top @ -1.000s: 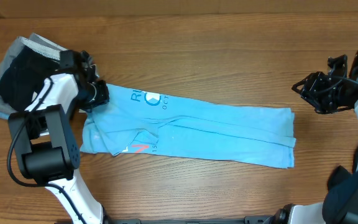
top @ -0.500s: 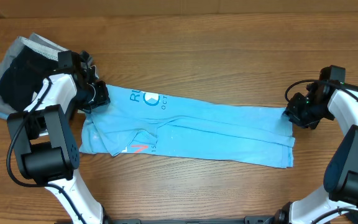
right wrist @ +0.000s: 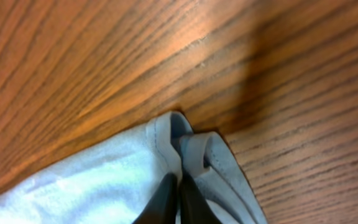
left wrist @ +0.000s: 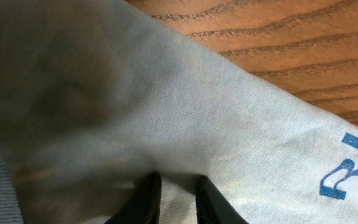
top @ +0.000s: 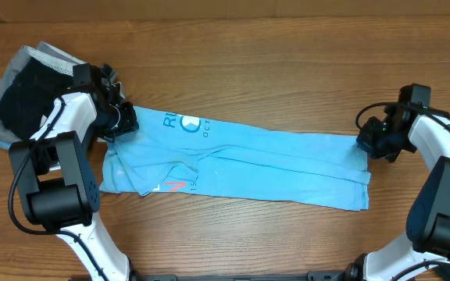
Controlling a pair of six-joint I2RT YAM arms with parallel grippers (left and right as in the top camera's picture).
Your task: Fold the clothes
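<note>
The light-blue shirt (top: 272, 168) lies flat on the wooden table (top: 248, 55), folded into a long band that goes from left to right across the middle. Its white and blue lettering (top: 187, 125) is near the left end, at the far edge. The small red mark (top: 176, 186) is at the near edge, where the cloth is a little wrinkled.

The left gripper (top: 123, 119) is at the far left corner of the shirt. In the left wrist view its two black fingers (left wrist: 146, 202) stand close together with shirt cloth in the narrow gap. They seem to stand part open over the cloth, not pinching it, but the view is very close and I am not fully sure.

The right gripper (top: 363, 144) is at the far right corner of the shirt. In the right wrist view its fingers are pressed together on the hem (right wrist: 185, 146), which curls up into a small loop just above the tips.

A pile (top: 14, 94) of black and grey clothes lies at the far left of the table, behind the left arm and just beside the shirt's left end.
</note>
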